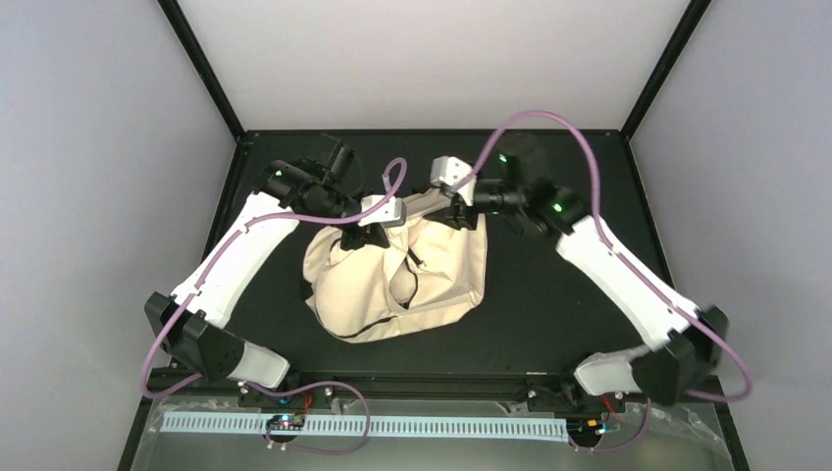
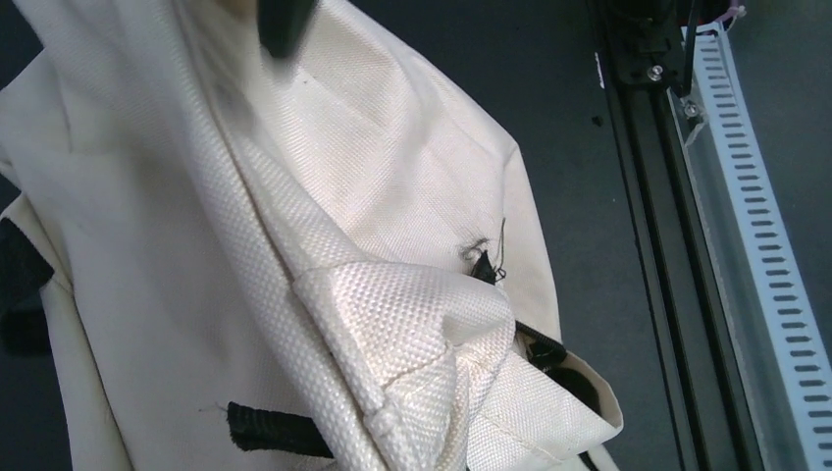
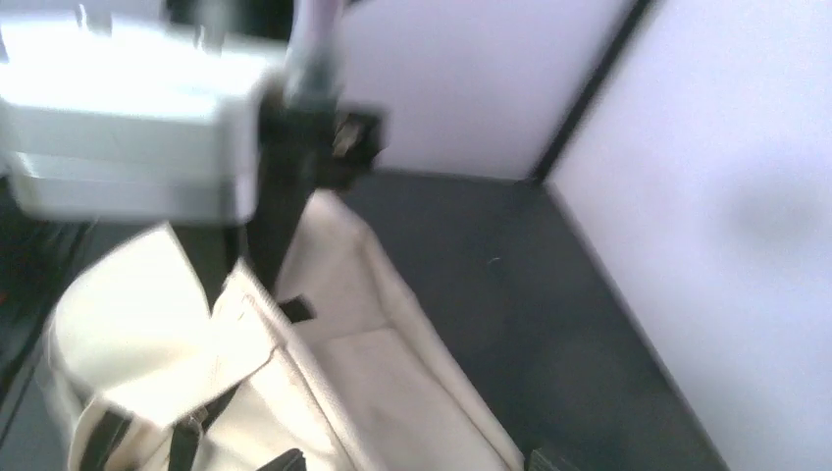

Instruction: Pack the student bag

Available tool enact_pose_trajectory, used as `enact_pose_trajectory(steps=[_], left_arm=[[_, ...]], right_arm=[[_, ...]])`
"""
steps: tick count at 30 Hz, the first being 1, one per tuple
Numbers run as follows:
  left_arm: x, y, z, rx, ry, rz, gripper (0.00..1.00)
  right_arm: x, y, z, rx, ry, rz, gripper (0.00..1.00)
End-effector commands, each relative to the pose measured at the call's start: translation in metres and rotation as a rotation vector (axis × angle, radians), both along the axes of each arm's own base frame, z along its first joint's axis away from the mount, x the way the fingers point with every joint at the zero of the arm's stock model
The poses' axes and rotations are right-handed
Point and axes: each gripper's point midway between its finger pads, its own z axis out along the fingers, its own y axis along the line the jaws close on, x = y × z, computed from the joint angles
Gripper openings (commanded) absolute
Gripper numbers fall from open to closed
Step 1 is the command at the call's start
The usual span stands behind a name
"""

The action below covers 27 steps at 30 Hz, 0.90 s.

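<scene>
The student bag [image 1: 402, 280], cream fabric with black straps, lies crumpled in the middle of the black table. My left gripper [image 1: 368, 233] is at the bag's upper left edge. In the right wrist view its dark fingers [image 3: 270, 211] pinch the bag's rim, which is pulled up. In the left wrist view bunched bag fabric [image 2: 412, 334] hides my left gripper's own fingers. My right gripper [image 1: 458, 211] is over the bag's upper right corner. Its fingertips [image 3: 285, 459] stand wide apart at the bottom edge of the blurred right wrist view, with bag fabric [image 3: 392, 392] between them.
The table's near rail [image 2: 652, 196] and a slotted white cable duct [image 2: 765, 245] run along the front edge. White enclosure walls [image 3: 706, 196] stand close on the right and at the back. Purple cables [image 1: 549, 118] loop above both arms.
</scene>
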Motion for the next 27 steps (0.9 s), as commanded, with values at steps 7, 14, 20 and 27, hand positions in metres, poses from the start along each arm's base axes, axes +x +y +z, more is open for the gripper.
enact_pose_trajectory(steps=[7,14,20,27], left_arm=[[0.0,-0.004,0.034,-0.136,0.016,0.038,0.02],[-0.004,-0.004,0.034,-0.15,0.025,0.039,0.02],[-0.006,-0.004,0.033,-0.159,0.02,0.04,0.01],[-0.005,-0.005,0.032,-0.164,0.027,0.037,0.02]], right_arm=[[-0.05,-0.039,0.075,0.557,0.324,-0.166,0.5],[-0.051,-0.011,-0.003,0.525,0.632,-0.134,0.31],[-0.045,0.002,-0.039,0.479,0.669,-0.144,0.29],[-0.042,0.014,-0.061,0.439,0.691,-0.124,0.29]])
